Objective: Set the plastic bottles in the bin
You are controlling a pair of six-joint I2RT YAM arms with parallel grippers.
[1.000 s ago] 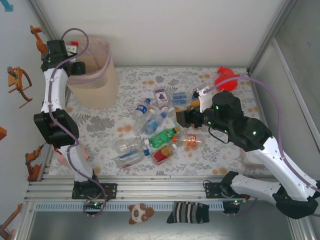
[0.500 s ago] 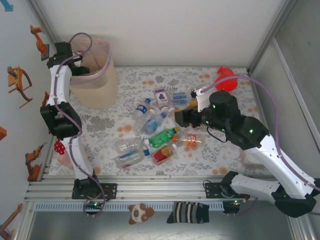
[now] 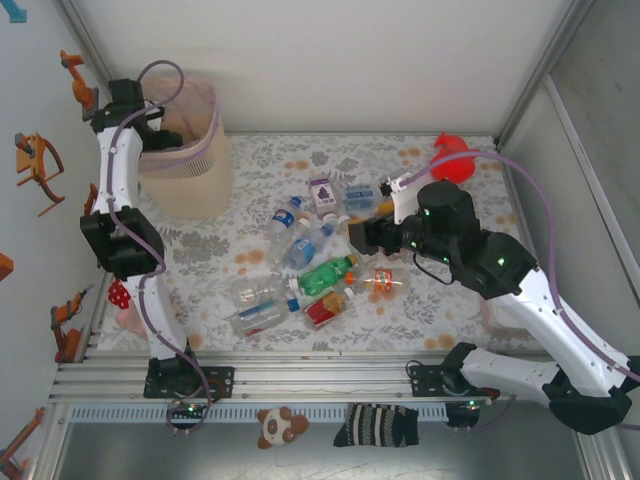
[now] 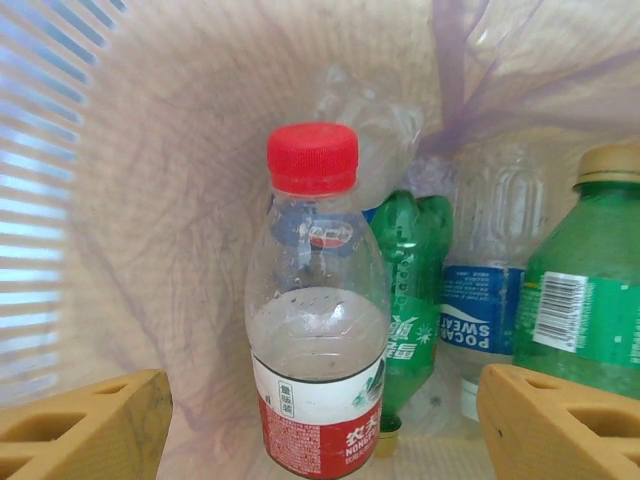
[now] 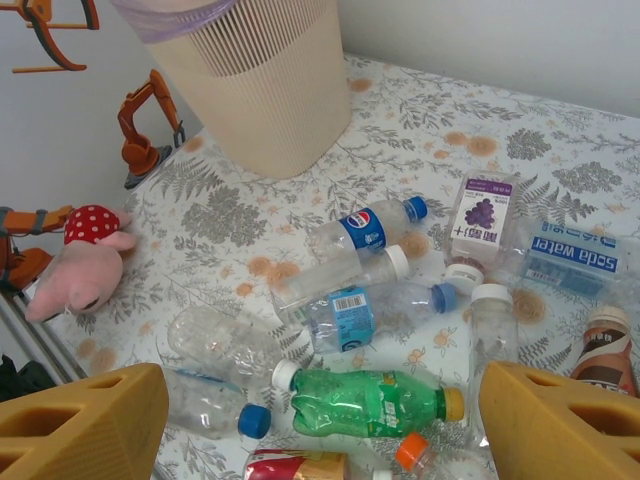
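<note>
Inside the bin [image 3: 190,175], lined with a pinkish bag, a clear bottle with a red cap and red label [image 4: 318,330] stands upright. My left gripper [image 4: 325,420] is open around it, its fingers well clear of the bottle's sides. Two green bottles [image 4: 585,300] and a clear blue-labelled one [image 4: 483,300] lie behind it in the bin. My left gripper [image 3: 160,135] hangs over the bin's left rim. My right gripper [image 3: 360,235] is open above the pile of bottles [image 3: 300,245] on the table. A green bottle [image 5: 375,403] lies between its fingers [image 5: 80,425], far below.
A pink plush toy [image 5: 85,260] with a red spotted cap lies at the table's left edge. A purple-and-white carton [image 5: 480,212] and a brown-capped bottle [image 5: 605,355] sit among the bottles. A red object [image 3: 452,158] stands at the back right. Orange toy excavators [image 5: 140,125] line the left wall.
My left gripper has moved a little further over the bin and opened, letting go of the red-capped bottle. The right arm has hardly shifted.
</note>
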